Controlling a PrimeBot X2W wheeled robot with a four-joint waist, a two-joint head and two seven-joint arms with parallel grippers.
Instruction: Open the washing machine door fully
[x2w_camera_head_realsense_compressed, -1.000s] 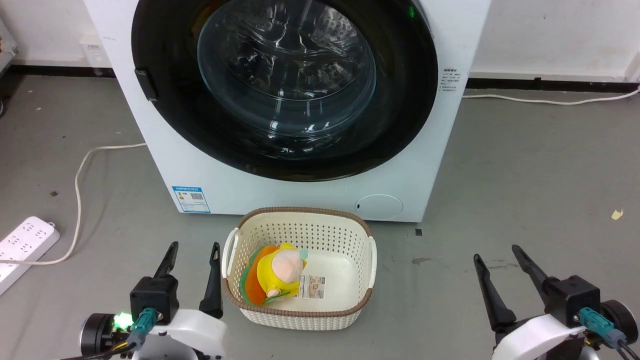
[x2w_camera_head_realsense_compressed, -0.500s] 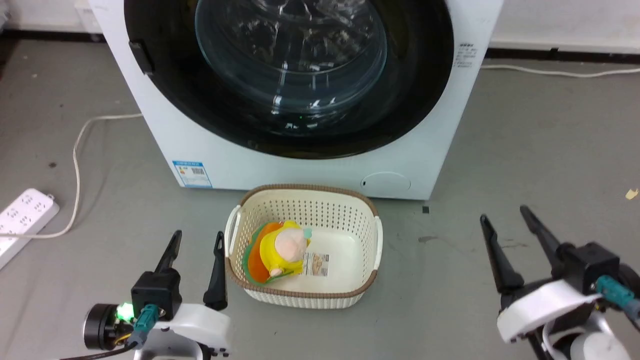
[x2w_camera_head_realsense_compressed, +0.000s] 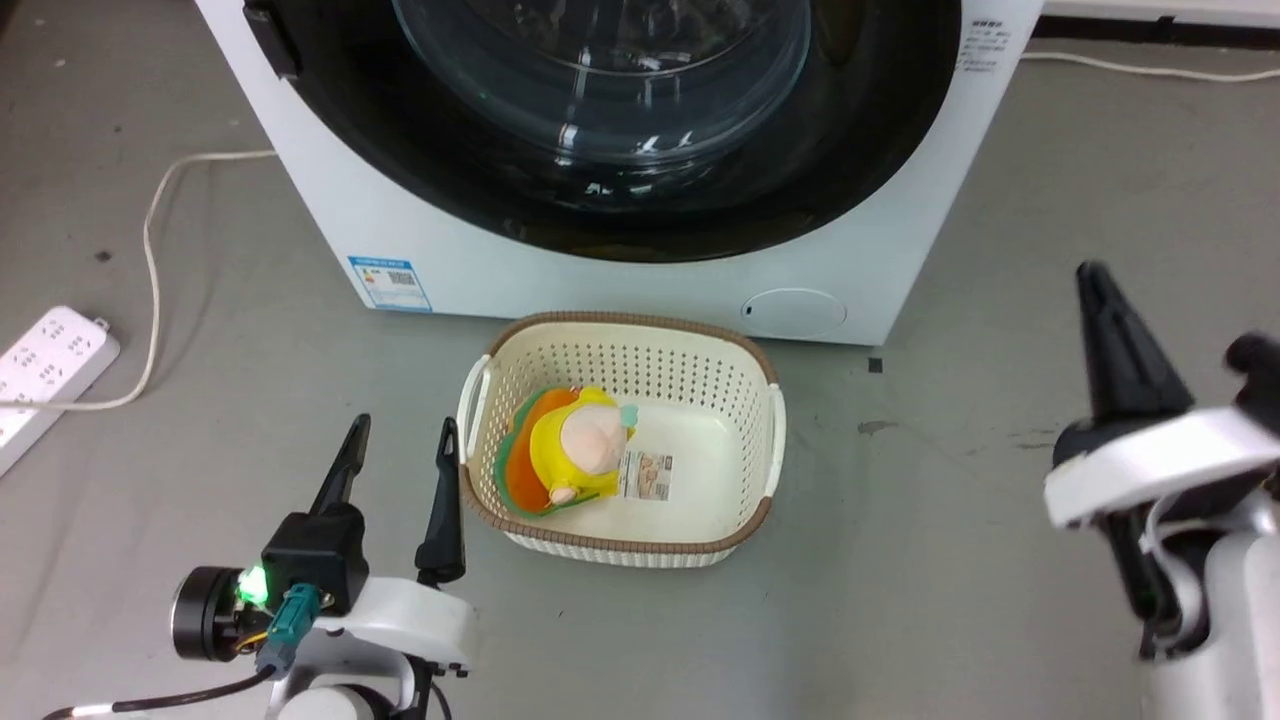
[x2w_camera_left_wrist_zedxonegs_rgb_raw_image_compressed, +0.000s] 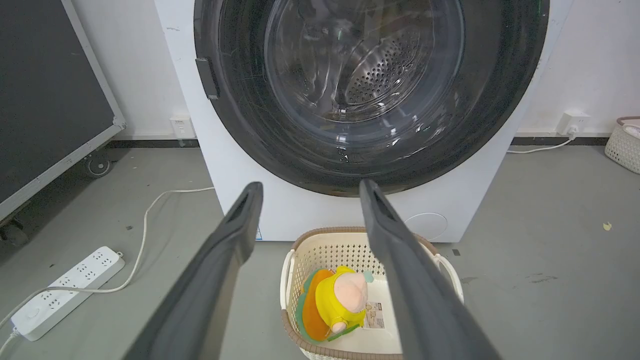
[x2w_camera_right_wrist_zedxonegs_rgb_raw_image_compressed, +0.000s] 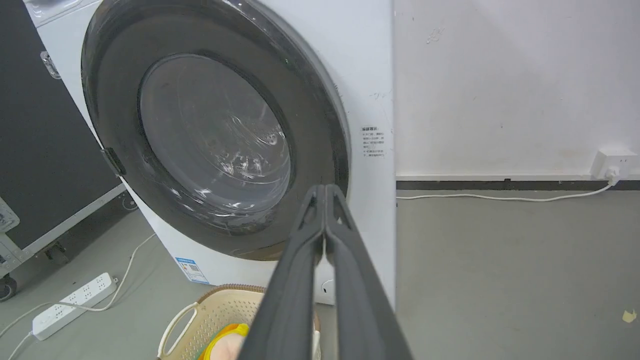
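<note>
Grey floor, door beyond right gripper

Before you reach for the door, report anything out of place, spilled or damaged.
Nothing looks spilled or damaged. The washing machine door is shut. Two small things: a yellow scrap lies on the floor to its right, and the basket stands close below it.

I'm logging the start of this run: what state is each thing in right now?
Door: shut.
Left pincer: open, empty.
Right pincer: shut, empty.
Basket: upright on the floor, holding a toy.
</note>
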